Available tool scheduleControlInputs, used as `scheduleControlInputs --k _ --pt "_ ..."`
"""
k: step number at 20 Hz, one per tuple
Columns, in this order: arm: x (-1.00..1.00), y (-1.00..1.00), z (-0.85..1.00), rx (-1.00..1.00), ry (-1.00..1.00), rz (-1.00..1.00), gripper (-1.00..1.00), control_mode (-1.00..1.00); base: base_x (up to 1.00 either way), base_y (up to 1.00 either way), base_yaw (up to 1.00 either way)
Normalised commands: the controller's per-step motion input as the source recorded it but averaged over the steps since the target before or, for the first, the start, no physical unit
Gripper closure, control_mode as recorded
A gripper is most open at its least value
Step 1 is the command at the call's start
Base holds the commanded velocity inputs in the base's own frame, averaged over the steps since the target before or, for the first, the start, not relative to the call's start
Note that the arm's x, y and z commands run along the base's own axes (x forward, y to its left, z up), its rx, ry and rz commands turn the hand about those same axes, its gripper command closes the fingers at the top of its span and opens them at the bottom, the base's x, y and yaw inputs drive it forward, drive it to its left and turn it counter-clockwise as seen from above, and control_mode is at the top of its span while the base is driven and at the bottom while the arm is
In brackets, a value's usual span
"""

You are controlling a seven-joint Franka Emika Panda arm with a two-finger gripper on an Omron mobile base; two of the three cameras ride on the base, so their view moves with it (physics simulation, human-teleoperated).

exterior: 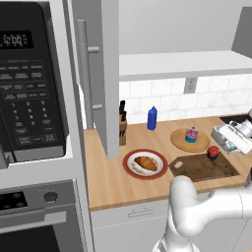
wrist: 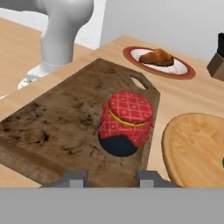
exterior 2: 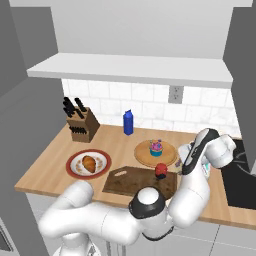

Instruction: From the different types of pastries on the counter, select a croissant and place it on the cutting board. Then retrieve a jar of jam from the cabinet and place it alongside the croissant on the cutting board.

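Observation:
The jar of jam [wrist: 124, 124], dark blue-black with a red checked cloth top, stands on the dark wooden cutting board [wrist: 57, 118] near its far edge. My gripper [wrist: 113, 179] sits just behind the jar, its fingertips [wrist: 76, 178] apart and not touching it. From the base, the jar [exterior 2: 161, 170] and board [exterior 2: 130, 182] lie left of the gripper [exterior 2: 184, 171]. The croissant [exterior: 145, 163] lies on the red-rimmed white plate [exterior: 129, 166], left of the cutting board [exterior: 197, 170]. The cabinet door [exterior: 106, 74] stands open above the counter.
A cupcake [exterior: 191, 134] sits on a round light wooden plate [exterior: 179, 140] behind the board. A blue bottle [exterior: 152, 118] and a knife block [exterior 2: 80, 125] stand by the back wall. The microwave [exterior: 29, 83] is at the left, a dark stovetop [exterior 2: 240, 175] at the right.

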Motion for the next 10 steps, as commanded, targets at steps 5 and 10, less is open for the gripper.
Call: scheduleControlInputs --k 5,10 --pt "-0.04 -0.24 0.14 0.00 0.00 0.12 -1.00 -1.00 0.00 0.00 0.00" --pt "-0.13 0.51 0.42 -0.01 -0.08 0.07 -1.00 -1.00 0.00 0.00 0.00"
